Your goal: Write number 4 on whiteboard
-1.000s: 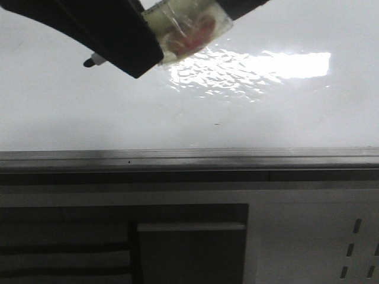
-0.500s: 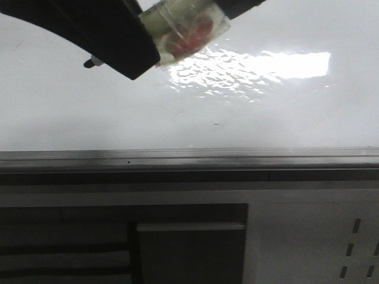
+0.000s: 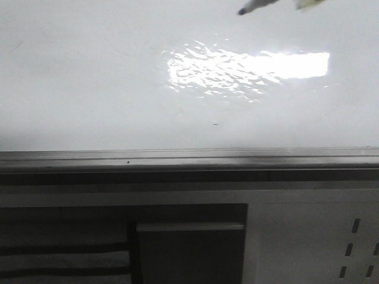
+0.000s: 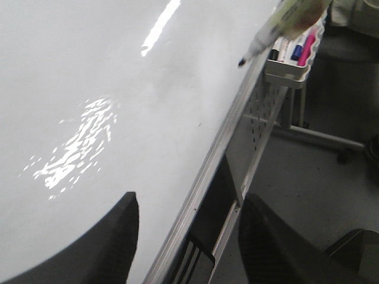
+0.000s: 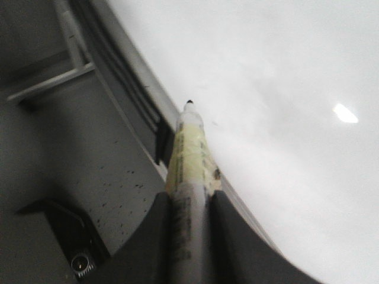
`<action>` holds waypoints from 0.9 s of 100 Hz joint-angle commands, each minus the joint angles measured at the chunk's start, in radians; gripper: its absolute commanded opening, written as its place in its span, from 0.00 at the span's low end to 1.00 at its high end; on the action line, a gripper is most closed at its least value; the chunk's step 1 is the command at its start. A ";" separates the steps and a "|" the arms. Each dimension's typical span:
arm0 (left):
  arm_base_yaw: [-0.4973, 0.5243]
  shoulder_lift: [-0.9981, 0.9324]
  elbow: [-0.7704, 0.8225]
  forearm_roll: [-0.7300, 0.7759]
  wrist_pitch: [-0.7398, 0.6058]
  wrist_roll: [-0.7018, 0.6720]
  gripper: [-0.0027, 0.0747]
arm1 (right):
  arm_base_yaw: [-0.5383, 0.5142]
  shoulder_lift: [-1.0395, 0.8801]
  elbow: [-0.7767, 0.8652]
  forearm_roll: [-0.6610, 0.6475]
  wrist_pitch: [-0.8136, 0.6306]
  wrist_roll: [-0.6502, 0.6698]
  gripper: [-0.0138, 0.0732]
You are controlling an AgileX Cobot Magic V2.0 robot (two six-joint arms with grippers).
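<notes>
A: In the front view, the board (image 3: 89, 89) fills the upper half, glossy white-grey, with a bright glare (image 3: 249, 66) and a grey rail (image 3: 189, 158) along its lower edge. A marker (image 3: 256, 6) tip shows at the top edge.
B: Any 4?
A: No strokes visible, only a tiny speck (image 3: 215, 124).
B: Left wrist view?
A: Left gripper (image 4: 186, 236) has its jaws apart, holding nothing, over the board's rail. A tray (image 4: 290, 62) holds markers.
B: Right wrist view?
A: Right gripper (image 5: 192, 204) is clamped on the marker, tip dark. Its taped label is unreadable.
</notes>
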 commanded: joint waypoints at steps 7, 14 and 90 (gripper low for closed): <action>0.095 -0.124 0.106 -0.043 -0.093 -0.121 0.50 | 0.001 -0.091 0.094 -0.078 -0.152 0.202 0.11; 0.131 -0.167 0.175 -0.043 -0.139 -0.145 0.50 | 0.001 -0.100 0.136 -0.078 -0.166 0.202 0.11; 0.169 -0.207 0.276 -0.109 -0.303 -0.145 0.49 | 0.001 0.278 -0.159 0.020 -0.207 0.273 0.11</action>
